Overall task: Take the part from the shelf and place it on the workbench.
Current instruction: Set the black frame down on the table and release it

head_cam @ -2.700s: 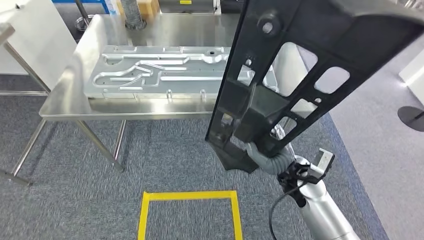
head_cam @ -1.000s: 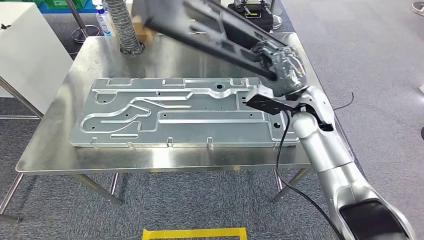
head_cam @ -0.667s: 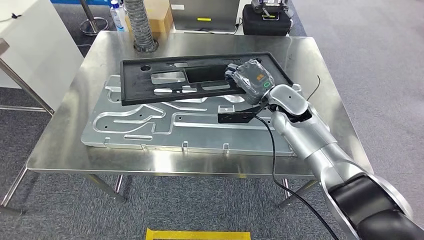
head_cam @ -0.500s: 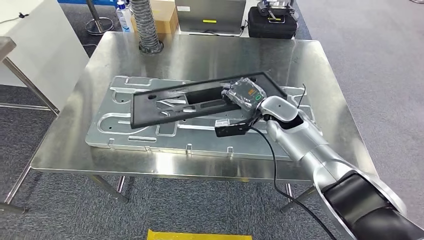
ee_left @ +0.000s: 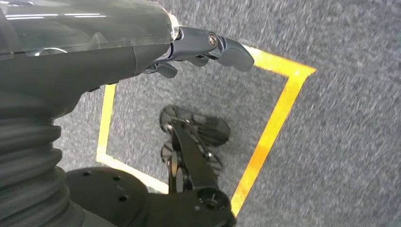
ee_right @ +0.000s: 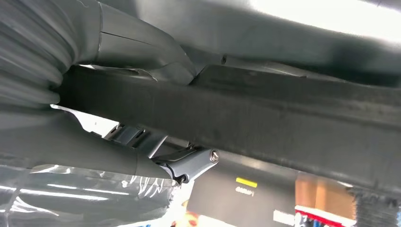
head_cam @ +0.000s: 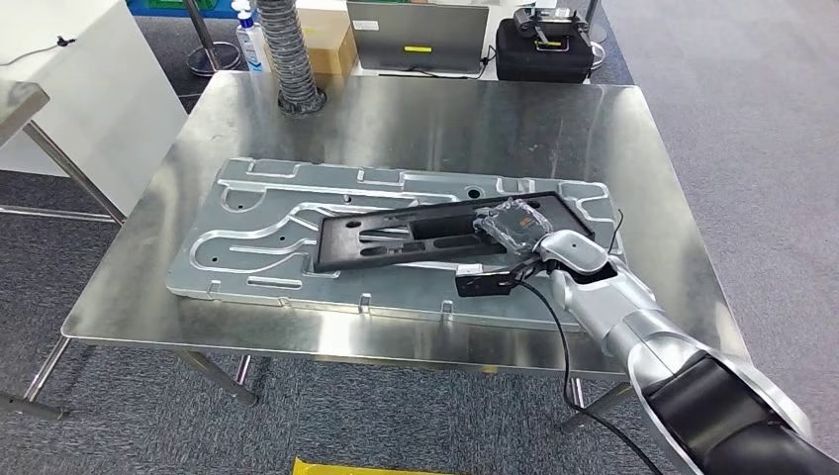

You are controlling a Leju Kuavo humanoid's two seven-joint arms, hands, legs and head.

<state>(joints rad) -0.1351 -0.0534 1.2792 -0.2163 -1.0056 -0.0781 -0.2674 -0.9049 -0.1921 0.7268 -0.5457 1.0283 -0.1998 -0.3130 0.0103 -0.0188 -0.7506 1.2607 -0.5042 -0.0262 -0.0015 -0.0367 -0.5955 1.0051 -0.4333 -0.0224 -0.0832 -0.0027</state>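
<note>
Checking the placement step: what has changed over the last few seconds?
The right hand swung the black part from upright in front of the camera down over the workbench, lowering it flat onto the grey plate, and still grips it. The plate stayed put.

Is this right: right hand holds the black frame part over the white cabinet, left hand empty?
Not quite. In the head view the right hand holds the black frame part over the grooved metal plate on the steel workbench, not over the white cabinet. The left hand is indeed empty, hanging over the carpet.
</note>
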